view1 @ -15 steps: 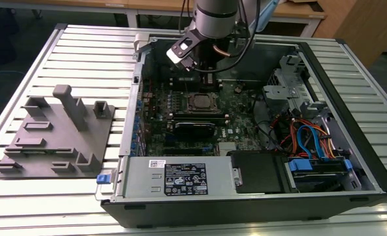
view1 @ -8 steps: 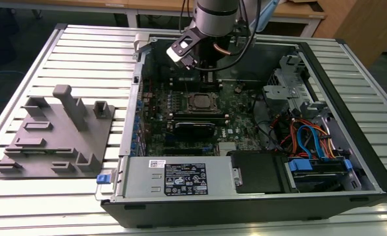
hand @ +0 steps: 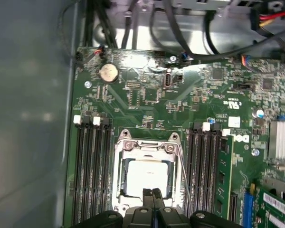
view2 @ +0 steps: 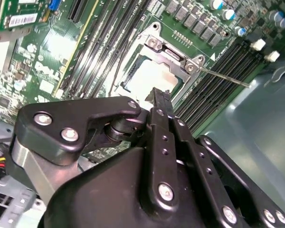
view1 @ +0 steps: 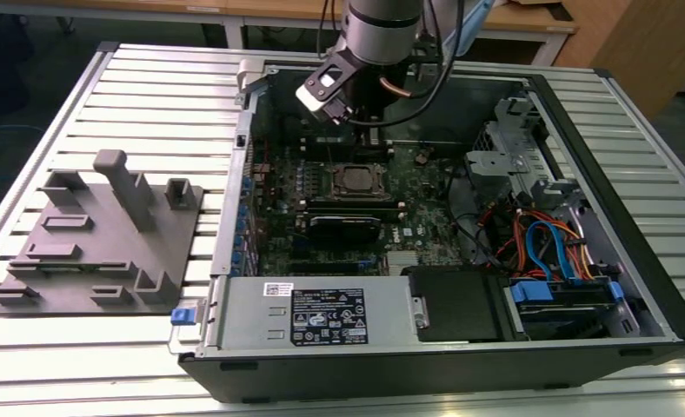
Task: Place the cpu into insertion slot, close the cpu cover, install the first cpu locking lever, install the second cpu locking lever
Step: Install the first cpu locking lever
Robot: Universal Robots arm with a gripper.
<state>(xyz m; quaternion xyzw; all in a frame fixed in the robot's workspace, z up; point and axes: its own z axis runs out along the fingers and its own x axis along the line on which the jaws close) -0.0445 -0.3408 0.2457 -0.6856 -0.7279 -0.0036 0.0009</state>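
A black open computer case (view1: 435, 369) is seen lying on a pale slatted metal table (view1: 145, 95), with a grey moulded parts fixture (view1: 99, 248) set beside it on the exterior view's left. A green motherboard (hand: 147, 97) is mounted inside the case, and the grey cylindrical robot arm (view1: 380, 30) is held above its far part. The cpu, a small flat square chip with a silver-grey top (hand: 143, 176), is seated in the insertion slot, a square socket edged in silvery metal (hand: 115, 183), near the middle of the board in the exterior view (view1: 356, 181). The cpu cover, a thin silvery frame plate with a cut-out centre (hand: 145, 146), is laid down over the chip, whose top is seen through the opening in both wrist views (view2: 149, 78). A thin metal lever rod (hand: 183, 171) is seen along one side of the socket; whether it is hooked cannot be told. The black gripper (hand: 152, 192) is poised just above the socket's edge, its two fingers (view2: 157, 102) pressed together with nothing between them. Long black memory slots (hand: 90, 175) are ranged on both sides of the socket.
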